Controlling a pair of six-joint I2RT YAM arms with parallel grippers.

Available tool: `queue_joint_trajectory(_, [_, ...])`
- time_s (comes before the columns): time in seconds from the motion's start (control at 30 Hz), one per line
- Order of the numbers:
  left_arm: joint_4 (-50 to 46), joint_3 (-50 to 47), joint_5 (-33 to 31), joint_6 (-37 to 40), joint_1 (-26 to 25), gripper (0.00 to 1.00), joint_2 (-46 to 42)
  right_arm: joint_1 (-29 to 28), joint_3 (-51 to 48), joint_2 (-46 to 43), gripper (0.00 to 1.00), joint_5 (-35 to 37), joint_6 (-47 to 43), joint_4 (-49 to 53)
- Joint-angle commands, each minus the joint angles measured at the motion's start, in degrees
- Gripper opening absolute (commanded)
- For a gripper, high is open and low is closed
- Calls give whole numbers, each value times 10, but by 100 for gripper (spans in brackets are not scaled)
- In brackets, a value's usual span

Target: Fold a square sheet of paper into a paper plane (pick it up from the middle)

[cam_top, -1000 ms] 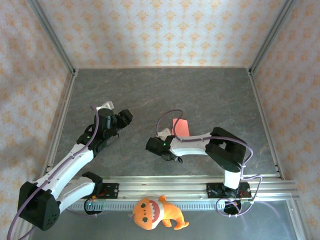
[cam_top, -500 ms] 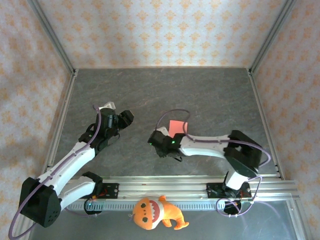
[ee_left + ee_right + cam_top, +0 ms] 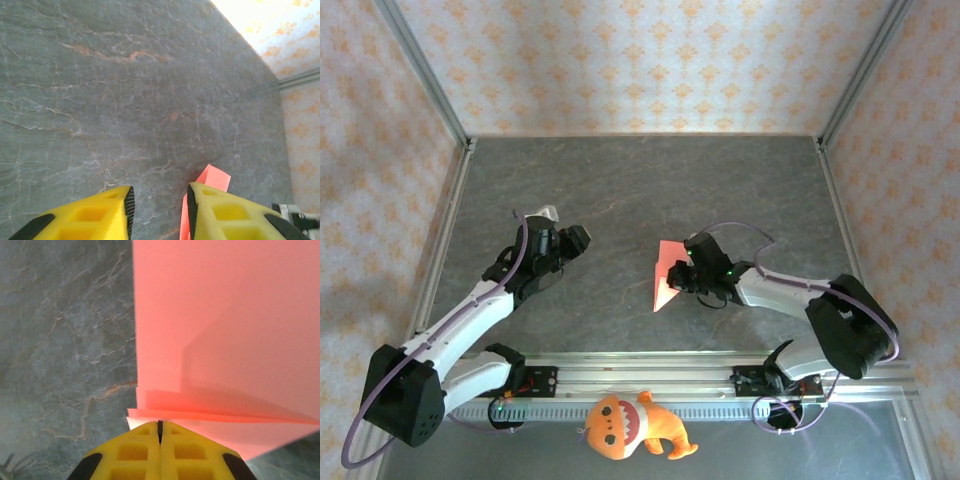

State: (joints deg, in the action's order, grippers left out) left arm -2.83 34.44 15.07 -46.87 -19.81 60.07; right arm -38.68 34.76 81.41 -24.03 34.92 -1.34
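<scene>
Yellow fingertips (image 3: 150,432) of the right gripper (image 3: 160,426) are pressed tight together with only a hairline seam between them, and the near edge of the sheet of paper (image 3: 225,330) meets that seam, so the gripper is pinching the paper by its edge. Everything sits on a grey, marble-veined table (image 3: 720,190), closed in on three sides by walls (image 3: 640,60) in cream paper with an orange motif and by slanting metal posts at the corners. From above, the right gripper (image 3: 682,275) reaches in from the right to the paper (image 3: 666,272), which lies a little right of the table's middle as a red-pink wedge, partly folded, its point aimed toward the near rail (image 3: 650,365). In the right wrist view, layered creases show just ahead of the fingertips. The left gripper (image 3: 575,238) hangs over bare table, well apart from the sheet to its right; its fingers (image 3: 235,212) stand spread with a clear gap and nothing between them — the gripper's gap (image 3: 159,200) shows only stone, with a corner of the paper (image 3: 212,177) peeking past the right finger. Wide bare table lies behind the sheet toward the back wall. An orange plush toy (image 3: 630,425) sits outside the rail, between the two arm bases.
</scene>
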Motion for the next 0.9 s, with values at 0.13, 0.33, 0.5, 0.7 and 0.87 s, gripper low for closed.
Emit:
queue_joint_trajectory(0.13, [70,-17,76,-5,5,22,27,3,-5,77,2,-59,29,-61])
queue_joint_trajectory(0.33, [133,-14,151,-15,-6,11,94,-5,-30,110,2,-83,62,-98])
queue_joint_trajectory(0.5, [160,18,162,-12,-51,9,169,-19,-54,113,2,-67,96,-110])
queue_joint_trajectory(0.7, [185,69,169,-11,-107,4,267,-50,-73,95,2,-57,129,-123])
queue_joint_trajectory(0.87, [198,104,175,-11,-143,1,340,-61,-94,75,2,-42,161,-143])
